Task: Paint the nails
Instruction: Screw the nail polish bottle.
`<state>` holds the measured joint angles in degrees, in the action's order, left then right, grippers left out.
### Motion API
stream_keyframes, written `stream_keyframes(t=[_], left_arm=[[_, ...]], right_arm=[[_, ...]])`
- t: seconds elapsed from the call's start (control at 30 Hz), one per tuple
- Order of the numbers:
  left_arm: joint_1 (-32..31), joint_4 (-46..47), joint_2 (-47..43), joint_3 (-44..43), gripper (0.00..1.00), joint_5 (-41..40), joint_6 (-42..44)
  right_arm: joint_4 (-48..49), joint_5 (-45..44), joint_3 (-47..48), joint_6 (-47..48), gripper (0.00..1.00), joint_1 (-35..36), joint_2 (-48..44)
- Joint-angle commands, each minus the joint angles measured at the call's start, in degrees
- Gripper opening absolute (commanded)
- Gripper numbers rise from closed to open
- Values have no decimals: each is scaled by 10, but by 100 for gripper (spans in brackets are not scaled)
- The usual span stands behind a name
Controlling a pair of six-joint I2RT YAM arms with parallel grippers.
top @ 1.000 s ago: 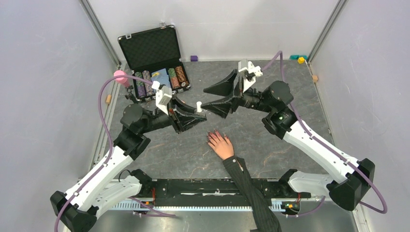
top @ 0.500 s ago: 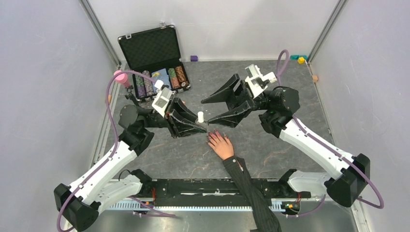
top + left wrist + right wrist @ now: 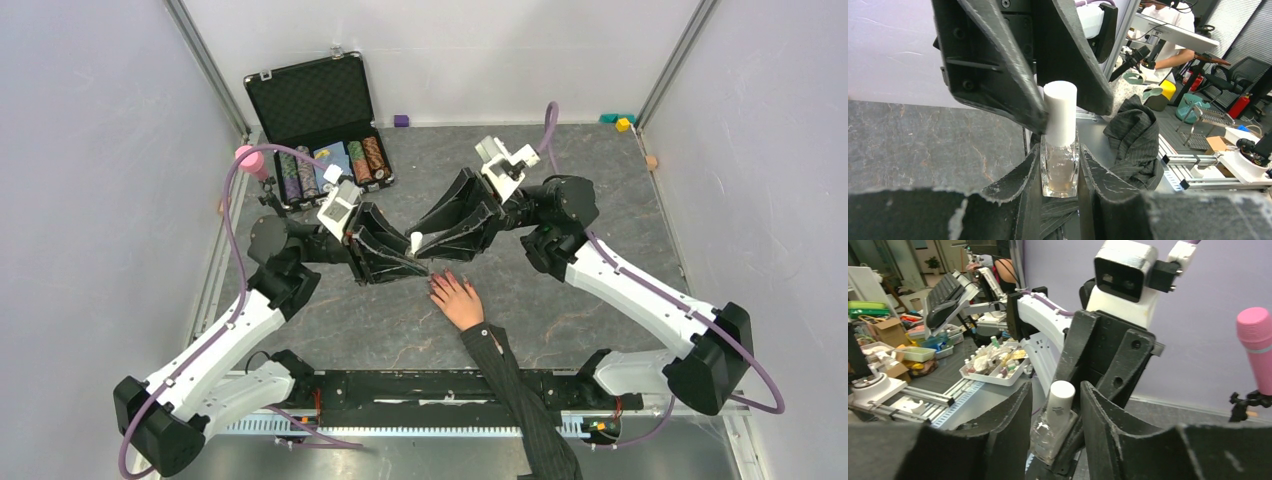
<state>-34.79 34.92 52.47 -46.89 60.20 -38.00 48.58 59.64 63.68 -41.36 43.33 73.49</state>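
The biggest worry is the two arms meeting right over the hand (image 3: 460,300), which lies flat on the table (image 3: 600,170) with its fingers pointing at the tools. If either arm dips or swings while they work on each other, I think hard plastic could land on the fingers.

Next is the bottle (image 3: 1060,172). The left gripper (image 3: 1060,189) is clamped on its glass body and holds it upright well above the table. The right gripper (image 3: 1054,399) has its fingers apart, one on each side of the white cap (image 3: 1060,112) and seemingly not yet squeezing it. If it closes off-centre or twists too hard, I'd expect the glass to turn or slide in the left grip, or to tip and spill polish onto the table or the sleeve.

The smallest risk concerns the nails (image 3: 441,279), just on the near side of the bottle. They look reddish and glossy, so a careless brush could smear them.

Counting: one table, two arms, and one open case (image 3: 310,100) of chips by the far left corner. There are also one hand, two grippers, one bottle and one cap. The nails are too small here to count surely.
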Motion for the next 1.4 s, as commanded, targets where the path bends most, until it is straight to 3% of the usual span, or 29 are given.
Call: stream_keyframes(t=[0.0,0.13,0.27,0.4,0.6,0.97,1.17,1.37], left_arm=[[1,24,1,-20,2,8,-17],[2,11,-1,-20,2,2,-5],[2,-50,-10,-27,2,-27,43],[2,-172,-26,-39,2,-109,134],[2,-284,-45,-42,2,-296,223],[2,-328,-47,-15,2,-531,254],[2,-338,-38,-7,2,-600,247],[1,-343,-34,-9,2,-600,244]], right_arm=[[0,23,28,-13,42,11,4],[-18,30,31,-13,30,15,5],[-70,29,34,9,10,16,4],[-232,-6,47,108,0,15,-1],[-389,-103,58,192,0,18,-1],[-484,-392,72,144,0,56,65],[-490,-539,82,97,0,90,85],[-490,-628,103,118,2,109,74]])
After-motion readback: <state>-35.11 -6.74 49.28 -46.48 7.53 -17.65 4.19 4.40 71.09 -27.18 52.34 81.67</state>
